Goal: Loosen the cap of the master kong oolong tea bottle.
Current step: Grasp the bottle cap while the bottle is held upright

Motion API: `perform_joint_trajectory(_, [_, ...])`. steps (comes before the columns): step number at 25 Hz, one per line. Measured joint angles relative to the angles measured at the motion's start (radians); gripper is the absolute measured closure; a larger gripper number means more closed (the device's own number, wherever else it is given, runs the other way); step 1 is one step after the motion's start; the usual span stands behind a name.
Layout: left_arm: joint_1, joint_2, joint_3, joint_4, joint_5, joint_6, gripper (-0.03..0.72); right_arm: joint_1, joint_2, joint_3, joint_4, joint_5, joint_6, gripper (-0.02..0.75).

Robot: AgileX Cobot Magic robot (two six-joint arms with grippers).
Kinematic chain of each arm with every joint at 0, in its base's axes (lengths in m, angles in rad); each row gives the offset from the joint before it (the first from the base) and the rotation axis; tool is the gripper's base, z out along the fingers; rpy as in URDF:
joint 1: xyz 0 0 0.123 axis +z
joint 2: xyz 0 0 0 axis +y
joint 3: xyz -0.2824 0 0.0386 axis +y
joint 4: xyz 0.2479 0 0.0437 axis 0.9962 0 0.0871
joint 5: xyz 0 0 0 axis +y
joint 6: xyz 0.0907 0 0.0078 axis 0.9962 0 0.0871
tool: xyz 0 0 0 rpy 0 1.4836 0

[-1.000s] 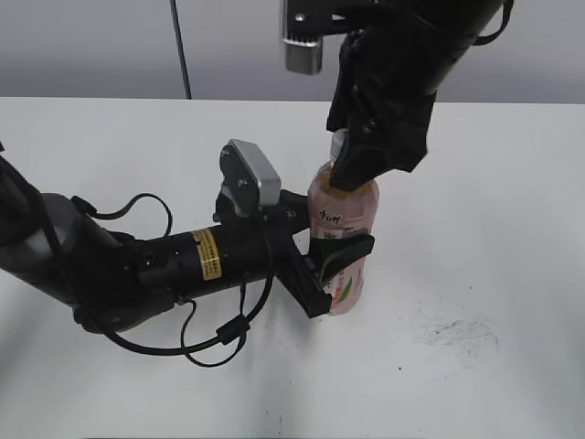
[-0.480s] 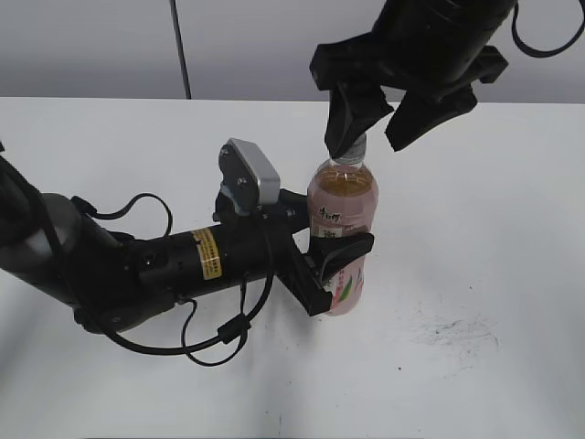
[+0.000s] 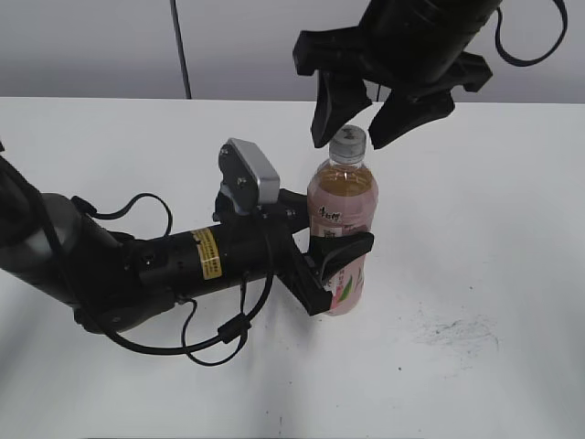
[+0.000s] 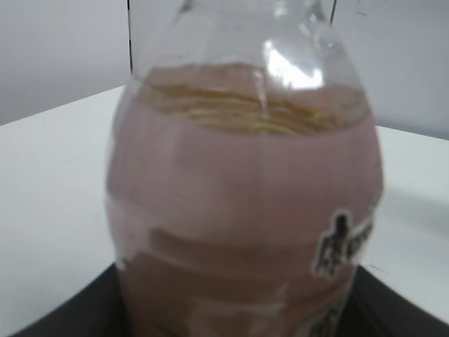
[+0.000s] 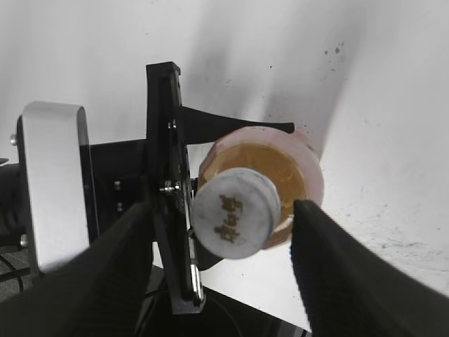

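White surface with a grey wall behind, and the clear plastic master kong oolong tea bottle stands upright near the middle, amber tea inside, pink peach-print label, white strip of black characters. Its small round white-grey ribbed cap sits on top with a faint mark. The left end effector is clamped around the bottle's middle, while the right end effector hangs spread apart just above the cap, not touching it.
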Motion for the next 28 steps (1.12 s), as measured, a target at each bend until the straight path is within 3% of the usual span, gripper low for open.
perform_joint_trajectory(6, [0.000, 0.000, 0.000, 0.000, -0.001, 0.000, 0.300, 0.000, 0.016, 0.000, 0.011, -0.012, 0.002, 0.326])
perform_joint_trajectory(10, [0.000, 0.000, 0.000, -0.002, -0.001, -0.001, 0.300, 0.000, 0.026, 0.000, -0.015, -0.006, 0.001, 0.444])
perform_joint_trajectory(15, [0.000, 0.001, 0.000, -0.003, -0.001, -0.001, 0.300, 0.000, 0.027, -0.002, -0.028, -0.003, -0.138, 0.456])
perform_joint_trajectory(18, [0.000, 0.001, 0.000, -0.003, -0.001, 0.000, 0.300, 0.000, 0.027, -0.003, -0.031, -0.005, -0.399, 0.457])
perform_joint_trajectory(24, [0.000, 0.001, 0.000, 0.002, -0.001, 0.004, 0.300, 0.000, 0.027, -0.005, -0.031, -0.001, -1.117, 0.463])
perform_joint_trajectory(28, [0.000, 0.001, 0.000, 0.005, -0.001, 0.008, 0.300, 0.000, 0.027, -0.006, -0.031, 0.007, -1.466, 0.463])
